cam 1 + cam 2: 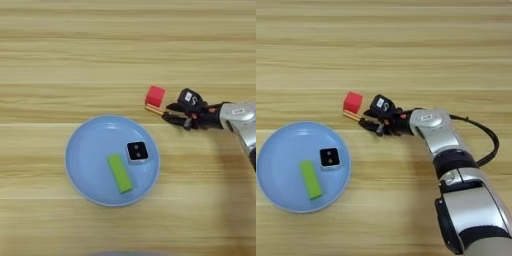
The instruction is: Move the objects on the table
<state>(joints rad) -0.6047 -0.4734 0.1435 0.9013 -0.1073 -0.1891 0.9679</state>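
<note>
Tabletop (60, 55) of light-tan wood grain with horizontal plank lines fills both views. Light-blue round plate (85, 145) sits left of centre and toward the near edge. Two items lie in it: lime-green bar (120, 173), flat, running diagonally in the lower middle of the plate, and silver cube (137, 152) with its black two-dot face up, just beside the bar's upper right end — whether the two touch I cannot tell.

Red cube (155, 95) stands on the bare wood outside the plate, past its upper right rim and apart from it. A thin tan double stick shows lying along the cube's near edge, running down to the right toward the black fingers; its far end is hidden by them.

Right arm enters from the bottom right; silver forearm (431, 125) bends left across the wood, with a black cable looping off its right side. End effector (171, 113) is low over the wood just right of the red cube. Its two black fingers stand a little apart, one above the other, tips pointing left at the end of the tan double stick — whether they touch or grip it cannot be read.
</note>
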